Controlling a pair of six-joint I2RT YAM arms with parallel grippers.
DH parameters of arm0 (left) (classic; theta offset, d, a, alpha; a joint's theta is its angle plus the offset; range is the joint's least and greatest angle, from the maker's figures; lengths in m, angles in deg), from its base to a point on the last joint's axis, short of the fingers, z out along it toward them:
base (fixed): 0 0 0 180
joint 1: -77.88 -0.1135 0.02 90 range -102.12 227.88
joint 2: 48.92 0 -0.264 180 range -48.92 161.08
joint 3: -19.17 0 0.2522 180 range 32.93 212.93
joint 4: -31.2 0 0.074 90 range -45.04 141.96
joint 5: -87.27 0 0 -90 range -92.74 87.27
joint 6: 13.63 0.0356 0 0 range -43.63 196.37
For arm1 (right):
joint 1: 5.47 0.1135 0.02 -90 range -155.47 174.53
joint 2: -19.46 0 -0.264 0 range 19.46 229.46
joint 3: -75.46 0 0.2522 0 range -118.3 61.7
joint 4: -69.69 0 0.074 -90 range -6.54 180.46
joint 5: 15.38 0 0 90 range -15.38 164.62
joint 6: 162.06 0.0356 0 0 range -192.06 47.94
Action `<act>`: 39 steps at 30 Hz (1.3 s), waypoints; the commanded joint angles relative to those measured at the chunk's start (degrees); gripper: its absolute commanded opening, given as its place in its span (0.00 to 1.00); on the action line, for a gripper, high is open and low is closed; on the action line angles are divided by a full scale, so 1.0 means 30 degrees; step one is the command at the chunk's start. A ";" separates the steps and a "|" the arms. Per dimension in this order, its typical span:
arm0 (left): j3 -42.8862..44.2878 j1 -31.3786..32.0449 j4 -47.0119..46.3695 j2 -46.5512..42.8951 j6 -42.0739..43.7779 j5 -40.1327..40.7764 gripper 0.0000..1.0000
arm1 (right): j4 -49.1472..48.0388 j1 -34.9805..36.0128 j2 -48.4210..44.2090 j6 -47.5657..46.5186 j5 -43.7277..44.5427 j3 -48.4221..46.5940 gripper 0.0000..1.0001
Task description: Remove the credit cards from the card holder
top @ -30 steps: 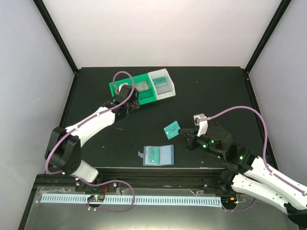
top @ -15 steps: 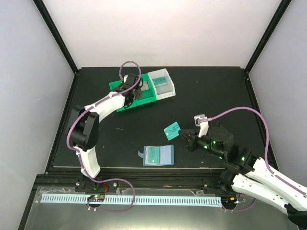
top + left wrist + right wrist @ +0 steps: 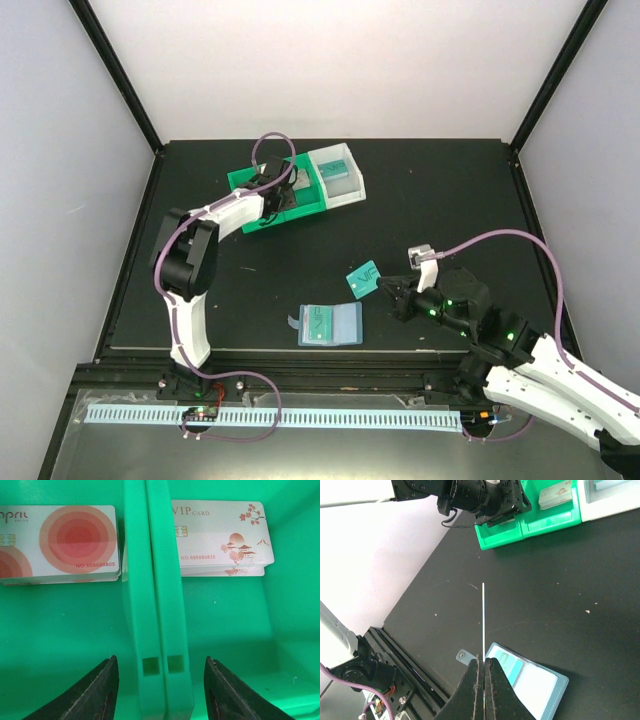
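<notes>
The light-blue card holder [image 3: 331, 325] lies open and flat near the table's front edge, and it also shows in the right wrist view [image 3: 540, 682]. A teal card [image 3: 317, 322] shows in its left pocket. My right gripper [image 3: 388, 290] is shut on a teal-green credit card [image 3: 363, 278] and holds it above the table, up and right of the holder. In the right wrist view that card [image 3: 483, 620] is edge-on between my shut fingers [image 3: 484, 664]. My left gripper [image 3: 277, 196] is open inside the green bin, and its jaws straddle the bin's divider [image 3: 157, 630].
The green bin [image 3: 305, 198] stands at the back, with a white bin [image 3: 340, 178] beside it on the right. The left wrist view shows a stack of red-circle cards [image 3: 60, 542] and a stack of VIP cards [image 3: 220, 535] in the green bin.
My right gripper has drifted slightly down and right with the teal-green card. My left arm has swung its elbow in, and its gripper has settled into the green bin.
</notes>
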 commanded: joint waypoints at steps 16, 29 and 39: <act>-0.1138 -0.0309 0.1326 -0.2723 0.0002 -0.1552 0.16 | 0.1146 -0.0085 -0.1034 0.0616 0.0884 0.0024 0.01; -0.5330 0.0597 0.1037 -0.5593 -0.1329 -0.2211 0.12 | 0.1309 -0.0085 -0.1693 0.1152 0.3773 0.0680 0.01; -0.8305 0.2198 0.0759 -0.7341 -0.2673 -0.2262 0.14 | 0.0033 -0.0085 0.0217 0.0573 0.4692 -0.0481 0.01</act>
